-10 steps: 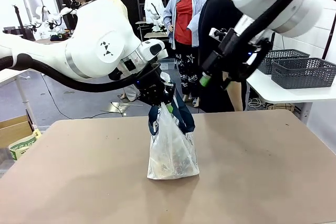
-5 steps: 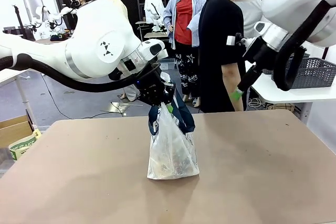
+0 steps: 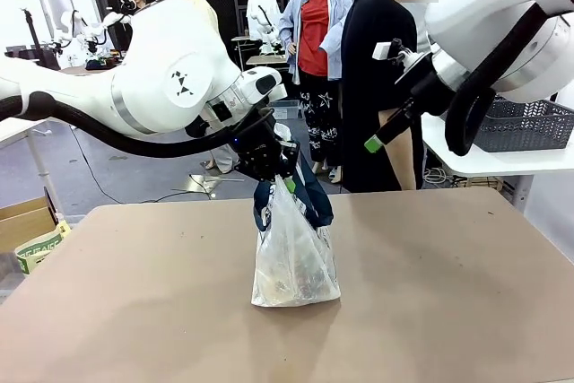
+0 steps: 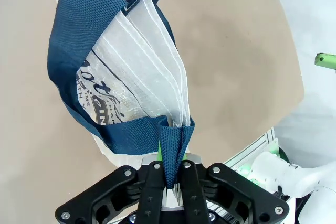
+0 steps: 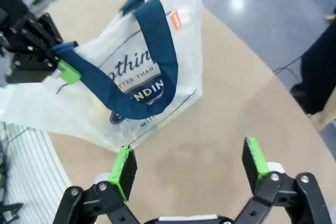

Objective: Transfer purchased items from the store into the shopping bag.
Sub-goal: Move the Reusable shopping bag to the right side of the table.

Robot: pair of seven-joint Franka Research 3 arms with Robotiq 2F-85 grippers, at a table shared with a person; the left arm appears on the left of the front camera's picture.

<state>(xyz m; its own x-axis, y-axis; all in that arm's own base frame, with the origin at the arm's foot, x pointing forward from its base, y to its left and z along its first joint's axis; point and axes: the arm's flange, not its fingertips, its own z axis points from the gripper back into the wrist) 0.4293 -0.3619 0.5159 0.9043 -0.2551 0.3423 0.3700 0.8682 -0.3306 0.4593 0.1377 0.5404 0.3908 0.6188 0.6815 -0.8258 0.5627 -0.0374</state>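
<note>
Nearest to you, on the brown table (image 3: 430, 311), the shopping bag (image 3: 293, 257) stands about at the middle, upright, with its bottom resting on the table top. Its body is translucent white plastic and something pale shows through it, but you cannot tell what is inside. Your left gripper (image 3: 285, 178) sits just above the bag, and its fingers are clenched on one of the navy blue handles (image 4: 170, 150); in the left wrist view you see the strap pinched between the two jaws, and the bag hangs down from it. The other handle loop (image 5: 157, 51) lies free against the bag's side. Farther back and to the right, your right gripper (image 3: 381, 136) is raised in the air, well apart from the bag, with its fingers released and spread wide and nothing between them. Behind the table, a person in black (image 3: 377, 87) stands at the far edge, and a dark grey mesh basket (image 3: 525, 123) rests on a white side table.
</note>
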